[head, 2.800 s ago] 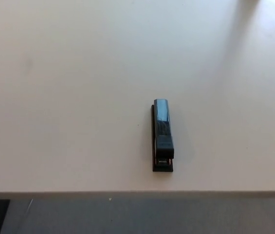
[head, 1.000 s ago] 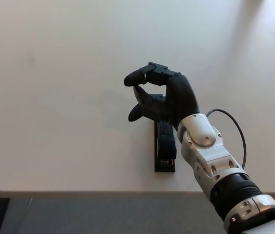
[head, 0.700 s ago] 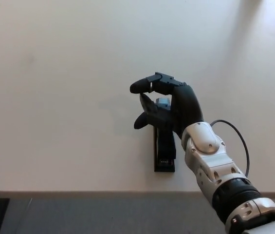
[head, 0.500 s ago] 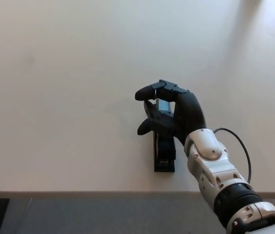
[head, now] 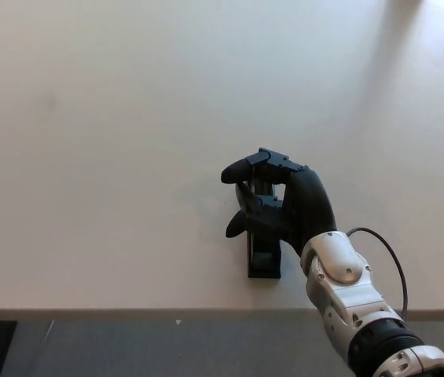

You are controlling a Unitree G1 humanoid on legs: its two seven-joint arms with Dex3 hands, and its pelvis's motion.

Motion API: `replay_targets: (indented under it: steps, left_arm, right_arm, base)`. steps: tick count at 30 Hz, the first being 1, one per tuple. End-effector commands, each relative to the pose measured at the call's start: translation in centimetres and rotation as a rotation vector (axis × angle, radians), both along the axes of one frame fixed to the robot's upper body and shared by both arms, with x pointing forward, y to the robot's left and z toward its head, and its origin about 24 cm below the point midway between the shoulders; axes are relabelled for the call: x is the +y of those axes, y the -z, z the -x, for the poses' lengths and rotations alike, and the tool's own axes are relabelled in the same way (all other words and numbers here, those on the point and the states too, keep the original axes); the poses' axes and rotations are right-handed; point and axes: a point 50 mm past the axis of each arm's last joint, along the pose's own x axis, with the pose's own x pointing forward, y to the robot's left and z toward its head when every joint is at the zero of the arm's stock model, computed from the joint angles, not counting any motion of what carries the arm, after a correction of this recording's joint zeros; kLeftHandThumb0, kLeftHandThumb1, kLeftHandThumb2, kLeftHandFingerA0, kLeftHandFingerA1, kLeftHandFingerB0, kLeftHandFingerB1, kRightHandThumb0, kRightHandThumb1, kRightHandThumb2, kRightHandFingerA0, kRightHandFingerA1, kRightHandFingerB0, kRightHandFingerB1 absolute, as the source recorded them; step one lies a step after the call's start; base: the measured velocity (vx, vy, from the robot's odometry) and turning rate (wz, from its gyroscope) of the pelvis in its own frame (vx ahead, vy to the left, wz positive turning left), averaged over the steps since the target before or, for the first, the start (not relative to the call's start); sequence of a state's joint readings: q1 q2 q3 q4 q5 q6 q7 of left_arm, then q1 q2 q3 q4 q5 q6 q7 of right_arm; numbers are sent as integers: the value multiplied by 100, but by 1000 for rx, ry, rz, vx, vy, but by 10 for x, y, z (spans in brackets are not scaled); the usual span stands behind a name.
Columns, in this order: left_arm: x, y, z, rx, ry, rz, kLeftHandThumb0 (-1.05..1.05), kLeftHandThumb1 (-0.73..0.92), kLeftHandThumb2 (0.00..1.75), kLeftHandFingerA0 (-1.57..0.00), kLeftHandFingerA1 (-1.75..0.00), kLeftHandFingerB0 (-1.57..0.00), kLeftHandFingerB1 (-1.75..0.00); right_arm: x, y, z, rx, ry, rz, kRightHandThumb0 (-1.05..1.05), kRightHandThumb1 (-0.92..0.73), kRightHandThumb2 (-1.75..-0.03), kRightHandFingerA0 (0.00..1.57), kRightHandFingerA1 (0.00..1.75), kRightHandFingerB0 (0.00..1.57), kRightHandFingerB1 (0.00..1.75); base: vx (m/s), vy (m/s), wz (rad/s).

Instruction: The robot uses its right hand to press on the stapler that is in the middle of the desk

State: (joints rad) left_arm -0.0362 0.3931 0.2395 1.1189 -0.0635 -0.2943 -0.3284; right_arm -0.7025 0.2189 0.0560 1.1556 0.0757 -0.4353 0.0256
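Stapler lies lengthwise near-to-far under right hand.

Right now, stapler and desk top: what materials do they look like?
Stapler: black, likely glossy plastic over metal; only its near end shows below the right hand, so unsure. Desk: smooth pale laminate or painted board, with soft sheen and no grain.

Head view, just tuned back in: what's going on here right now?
The robot's right hand is over the black stapler lying near the front edge of the pale desk. The hand covers the far part of the stapler, with its fingers curled and reaching past it to the left; only the near end shows. Whether it is actually pressing down can't be told. The left hand is out of view.
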Motion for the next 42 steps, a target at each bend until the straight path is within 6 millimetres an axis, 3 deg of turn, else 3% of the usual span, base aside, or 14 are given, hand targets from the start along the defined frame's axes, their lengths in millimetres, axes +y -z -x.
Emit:
replay_targets:
  steps: [1, 7, 8, 11, 13, 14, 17, 18, 25, 33, 34, 36, 40, 42]
  left_arm:
    - [6, 0, 12, 21, 6, -31, -37, 92, 97, -3, -38, -3, -32]
    - [1, 19, 71, 141, -16, -15, -37, 92, 100, 0, -38, -2, -33]
    - [0, 22, 81, 163, -15, -32, -19, 87, 129, 0, -48, 0, -48]
    - [-3, 26, 98, 202, -12, -30, -19, 87, 129, 0, -48, 0, -48]
    - [-4, 27, 104, 217, -12, -28, -19, 87, 129, 0, -48, 0, -48]
    - [-2, 26, 105, 224, 34, -21, -39, 92, 100, 0, -38, -3, -32]
    - [-2, 25, 105, 237, 57, -38, -40, 92, 100, -1, -39, -3, -32]
    - [-4, 23, 105, 202, 74, -44, -18, 88, 131, 0, -48, 0, -48]
    - [-1, 23, 101, 208, 56, -50, -21, 86, 129, 0, -48, 0, -48]
    - [-1, 16, 67, 105, 75, -47, -20, 87, 130, -1, -49, -1, -49]
    - [-1, 14, 60, 91, 69, -56, -20, 87, 130, 0, -48, 0, -48]
    - [0, 11, 44, 66, 60, -45, -20, 87, 130, 0, -48, 0, -48]
    - [0, 2, 15, 2, 64, -50, -20, 87, 130, 0, -48, 0, -48]
    - [0, -3, 6, -15, 89, -89, -19, 87, 130, 0, -48, 0, -48]
  right_arm:
    - [18, 111, 94, 523, -68, 116, -9, -72, -81, 118, 108, 75, 121]
    - [8, 153, 162, 671, -91, 175, -10, -67, -91, 116, 114, 78, 123]
    - [5, 159, 174, 698, -94, 190, -13, -64, -93, 120, 114, 83, 119]
    - [1, 168, 194, 753, -86, 191, -13, -67, -87, 119, 116, 82, 118]
    - [0, 170, 201, 766, -87, 192, -13, -67, -87, 119, 116, 82, 118]
    - [-2, 172, 203, 794, -59, 173, -15, -73, -74, 119, 115, 80, 120]
    - [-3, 173, 204, 800, -58, 175, -15, -74, -73, 119, 116, 80, 120]
    - [-5, 174, 204, 809, -47, 183, -15, -77, -70, 119, 116, 75, 123]
    - [-8, 173, 201, 803, -33, 190, -15, -76, -75, 113, 128, 75, 122]
    - [-11, 145, 139, 643, 21, 115, -14, -71, -79, 116, 131, 81, 125]
    - [-10, 117, 98, 485, 36, 65, -14, -67, -86, 122, 119, 84, 121]
    - [-8, 86, 63, 360, 48, 36, -15, -66, -92, 121, 119, 82, 118]
    - [-10, 64, 38, 296, 55, 29, -15, -66, -92, 121, 119, 82, 118]
    - [-9, -14, -13, 5, 56, -66, -13, -68, -87, 125, 114, 82, 118]
  base:
    - [0, 0, 0]
    - [0, 0, 0]
    - [0, 0, 0]
    - [0, 0, 0]
    - [0, 0, 0]
    - [0, 0, 0]
    - [0, 0, 0]
    - [0, 0, 0]
    - [0, 0, 0]
    - [0, 0, 0]
    - [0, 0, 0]
    - [0, 0, 0]
    - [0, 0, 0]
    - [0, 0, 0]
